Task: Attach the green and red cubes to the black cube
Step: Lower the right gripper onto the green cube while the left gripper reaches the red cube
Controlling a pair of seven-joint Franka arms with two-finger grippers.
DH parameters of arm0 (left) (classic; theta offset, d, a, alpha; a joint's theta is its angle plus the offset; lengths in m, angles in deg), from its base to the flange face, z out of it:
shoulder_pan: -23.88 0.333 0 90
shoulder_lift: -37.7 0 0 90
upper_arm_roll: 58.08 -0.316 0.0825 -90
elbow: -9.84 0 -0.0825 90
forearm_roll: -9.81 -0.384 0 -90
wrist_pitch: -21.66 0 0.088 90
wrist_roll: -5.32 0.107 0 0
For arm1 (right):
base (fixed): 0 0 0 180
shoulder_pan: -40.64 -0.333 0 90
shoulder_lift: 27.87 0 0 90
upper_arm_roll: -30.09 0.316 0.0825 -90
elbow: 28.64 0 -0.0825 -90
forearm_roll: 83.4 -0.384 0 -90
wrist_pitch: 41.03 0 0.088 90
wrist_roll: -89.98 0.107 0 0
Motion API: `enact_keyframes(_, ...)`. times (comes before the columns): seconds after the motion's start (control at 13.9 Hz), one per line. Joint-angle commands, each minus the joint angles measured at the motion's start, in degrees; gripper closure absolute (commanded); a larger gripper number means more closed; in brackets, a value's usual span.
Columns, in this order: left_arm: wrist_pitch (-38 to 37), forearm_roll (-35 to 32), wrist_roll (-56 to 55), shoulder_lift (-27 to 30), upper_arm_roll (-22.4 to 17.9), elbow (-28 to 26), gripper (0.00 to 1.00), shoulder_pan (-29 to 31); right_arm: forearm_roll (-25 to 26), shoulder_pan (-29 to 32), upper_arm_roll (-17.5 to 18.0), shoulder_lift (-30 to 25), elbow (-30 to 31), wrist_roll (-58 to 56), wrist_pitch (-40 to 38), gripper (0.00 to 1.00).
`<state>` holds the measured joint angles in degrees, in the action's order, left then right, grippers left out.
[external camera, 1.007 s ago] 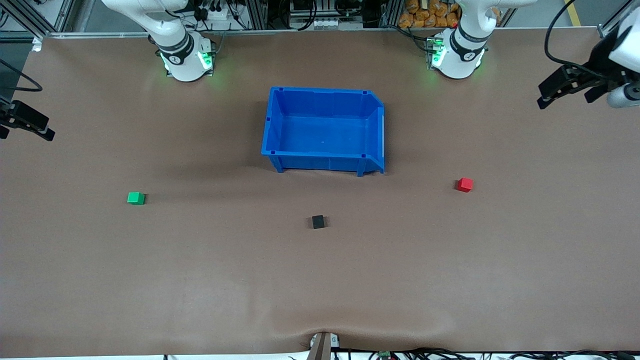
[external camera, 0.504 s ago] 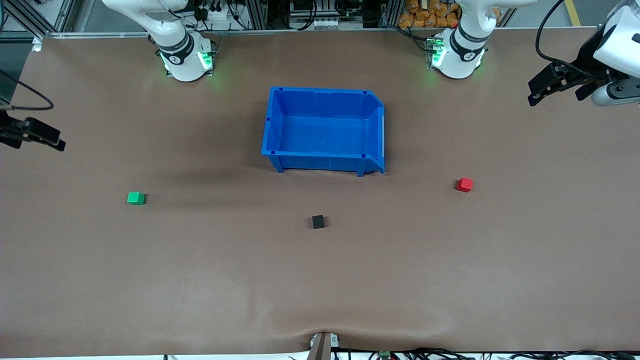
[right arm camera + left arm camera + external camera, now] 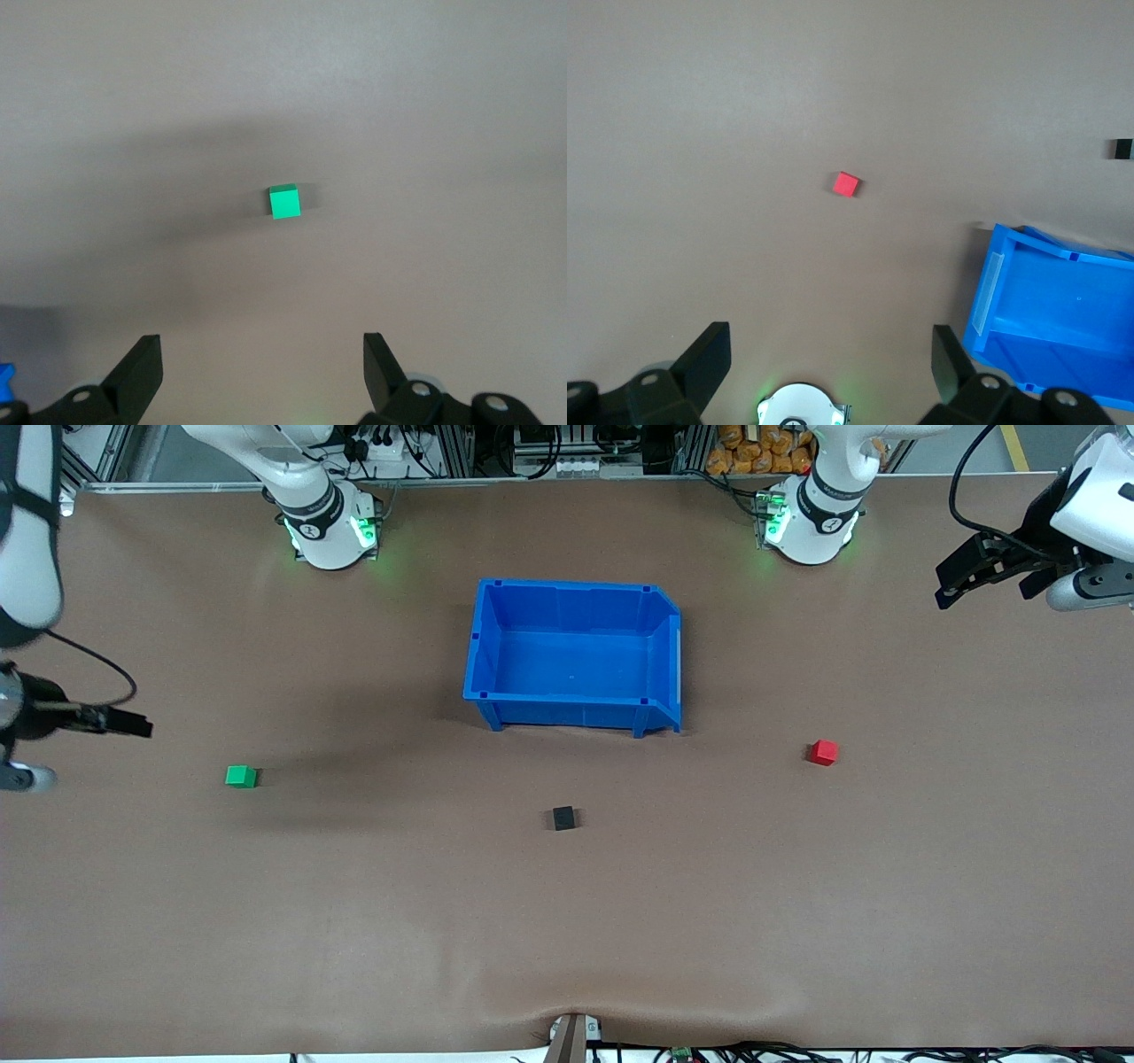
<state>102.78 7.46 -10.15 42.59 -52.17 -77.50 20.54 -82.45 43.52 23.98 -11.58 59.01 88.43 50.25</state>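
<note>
The small black cube sits on the brown table, nearer the front camera than the blue bin; it also shows in the left wrist view. The green cube lies toward the right arm's end and shows in the right wrist view. The red cube lies toward the left arm's end and shows in the left wrist view. My right gripper hangs open and empty over the table beside the green cube. My left gripper hangs open and empty high over the left arm's end.
A large blue plastic bin stands empty mid-table between the arm bases, also seen in the left wrist view. The left arm's base shows under its gripper. The three cubes lie far apart on bare table.
My right gripper has swung in from the table's edge toward the green cube. My left gripper shifted slightly inward, then held nearly still. The cubes have not moved.
</note>
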Motion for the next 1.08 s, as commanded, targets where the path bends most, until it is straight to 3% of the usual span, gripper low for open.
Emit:
enact_keyframes(0.0, -1.5, 0.2, -0.4, 0.6, 0.1, 0.6, 0.0, 0.5, -2.9, 3.4, 0.5, 0.4, -1.6, 0.0, 0.6, 0.0)
enact_keyframes(0.43, -3.4, -0.1, -2.4, 1.0, 0.1, 0.4, 0.0, 0.4, -3.6, 2.9, 0.7, 6.1, -1.5, 4.3, 7.2, 0.0)
enact_keyframes(0.79, -3.3, -0.2, -2.3, 0.8, -0.2, 0.5, 0.0, 0.6, -3.6, 3.5, 0.7, 11.2, -1.1, 4.2, 7.9, 0.0)
enact_keyframes(1.01, -1.2, -0.2, -2.7, -0.4, -0.2, -2.7, 0.0, 1.6, -3.8, 2.9, 0.8, 15.9, 0.9, 4.3, 9.1, 0.0)
